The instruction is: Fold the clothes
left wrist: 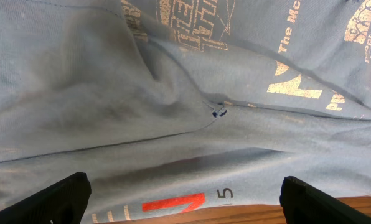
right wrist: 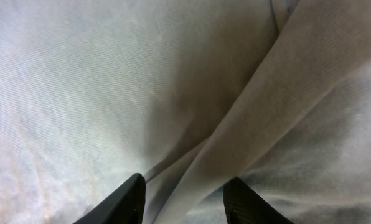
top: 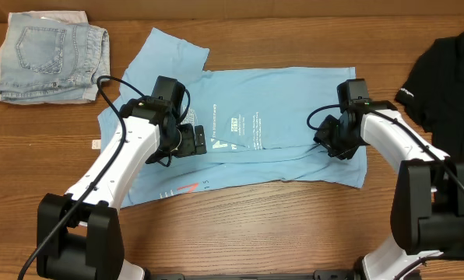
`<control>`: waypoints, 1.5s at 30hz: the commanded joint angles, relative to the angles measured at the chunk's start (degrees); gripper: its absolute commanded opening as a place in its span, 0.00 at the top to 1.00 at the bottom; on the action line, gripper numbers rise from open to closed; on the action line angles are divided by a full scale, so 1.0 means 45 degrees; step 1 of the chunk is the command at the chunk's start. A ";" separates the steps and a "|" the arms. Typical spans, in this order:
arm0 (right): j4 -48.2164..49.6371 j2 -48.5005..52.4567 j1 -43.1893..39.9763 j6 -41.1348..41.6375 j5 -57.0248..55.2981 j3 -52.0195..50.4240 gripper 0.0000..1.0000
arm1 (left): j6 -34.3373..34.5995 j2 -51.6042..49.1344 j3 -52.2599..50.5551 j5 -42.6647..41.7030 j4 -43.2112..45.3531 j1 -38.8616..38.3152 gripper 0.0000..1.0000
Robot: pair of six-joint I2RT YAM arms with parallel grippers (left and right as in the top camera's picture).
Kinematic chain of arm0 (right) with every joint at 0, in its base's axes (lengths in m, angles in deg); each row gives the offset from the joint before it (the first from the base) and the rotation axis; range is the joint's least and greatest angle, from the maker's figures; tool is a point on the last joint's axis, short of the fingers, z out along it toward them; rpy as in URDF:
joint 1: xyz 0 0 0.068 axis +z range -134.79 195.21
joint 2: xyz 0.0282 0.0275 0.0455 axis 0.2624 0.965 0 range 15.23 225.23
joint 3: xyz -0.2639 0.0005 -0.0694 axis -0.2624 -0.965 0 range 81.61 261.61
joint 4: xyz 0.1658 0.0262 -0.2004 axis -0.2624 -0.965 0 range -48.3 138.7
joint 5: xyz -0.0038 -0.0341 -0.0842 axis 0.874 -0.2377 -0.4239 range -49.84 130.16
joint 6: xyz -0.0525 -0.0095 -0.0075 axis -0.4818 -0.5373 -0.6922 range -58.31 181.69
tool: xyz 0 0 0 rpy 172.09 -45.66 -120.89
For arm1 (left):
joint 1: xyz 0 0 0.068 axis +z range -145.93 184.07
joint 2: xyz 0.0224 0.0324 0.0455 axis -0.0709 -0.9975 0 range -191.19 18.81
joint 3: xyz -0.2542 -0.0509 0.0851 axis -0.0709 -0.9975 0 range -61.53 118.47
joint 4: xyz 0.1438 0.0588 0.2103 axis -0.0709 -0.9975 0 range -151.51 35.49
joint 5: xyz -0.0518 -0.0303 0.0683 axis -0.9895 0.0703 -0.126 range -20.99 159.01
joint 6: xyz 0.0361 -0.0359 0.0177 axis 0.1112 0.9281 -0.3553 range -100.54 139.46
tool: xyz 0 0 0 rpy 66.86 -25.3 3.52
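Overhead view is showing the soft, light sky-blue cotton T-shirt (top: 279,101) lying limp at centre frame; being floppy and light, it is probably best pinched at a hem edge. The left gripper (top: 195,141) is gaping wide and the right gripper (top: 329,144) is standing narrowly apart, both over it. Two T-shirts are showing, counting the black T-shirt (top: 442,70) at upper right, plus one pair of pale denim shorts (top: 49,54) at upper left.

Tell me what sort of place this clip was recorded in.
Probably a robot lab bench: a wood-grain table, the left arm and right arm based at its near edge, and, laid out on it, a sky-blue T-shirt, denim shorts, a black T-shirt.
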 commanded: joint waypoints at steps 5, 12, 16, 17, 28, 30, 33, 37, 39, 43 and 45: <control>0.0272 0.0345 0.0005 0.0214 -0.0219 -0.0053 0.72 | 0.0083 -0.0087 0.0170 0.0335 0.0005 0.0000 0.00; 0.0423 0.0345 -0.0121 0.0214 -0.0457 0.0112 0.80 | 0.0083 -0.0087 0.0170 0.0340 0.0010 0.0000 0.00; 0.0597 0.0345 -0.0219 0.0214 -0.0607 0.0117 0.80 | 0.0083 -0.0087 0.0170 0.0340 0.0019 0.0000 0.00; 0.0651 0.0345 -0.0219 0.0214 -0.0695 0.0117 0.80 | 0.0083 -0.0087 0.0170 0.0340 0.0034 0.0000 0.00; 0.2035 0.0345 -0.0209 0.0214 -0.0345 0.0117 0.83 | 0.0092 -0.0087 0.0165 0.0311 0.0704 0.0000 0.03; 0.2244 0.0345 -0.0214 0.0209 -0.0044 0.0117 0.82 | 0.0087 -0.0087 0.0165 0.0233 0.0835 0.0000 0.03; 0.2336 0.0345 -0.0248 0.0199 -0.0112 0.0272 0.66 | 0.0078 -0.0087 0.0165 -0.0034 0.0971 0.0000 0.04; 0.1661 0.0345 -0.0597 0.0189 -0.0107 0.0947 0.20 | -0.0034 -0.0087 0.0141 -0.0355 0.0976 0.0000 0.04; 0.0996 0.0345 -0.0879 0.0058 -0.0107 0.1452 0.09 | -0.0063 -0.0092 0.0131 -0.0355 0.0957 0.0000 0.04; -0.1039 0.0340 -0.1443 -0.0282 0.0403 0.2739 0.16 | -0.0063 -0.0092 0.0121 -0.0355 0.0962 0.0000 0.04; -0.1758 0.0340 -0.1501 -0.1375 0.1579 0.3133 0.26 | -0.0058 -0.0092 0.0121 -0.0355 0.0971 0.0000 0.05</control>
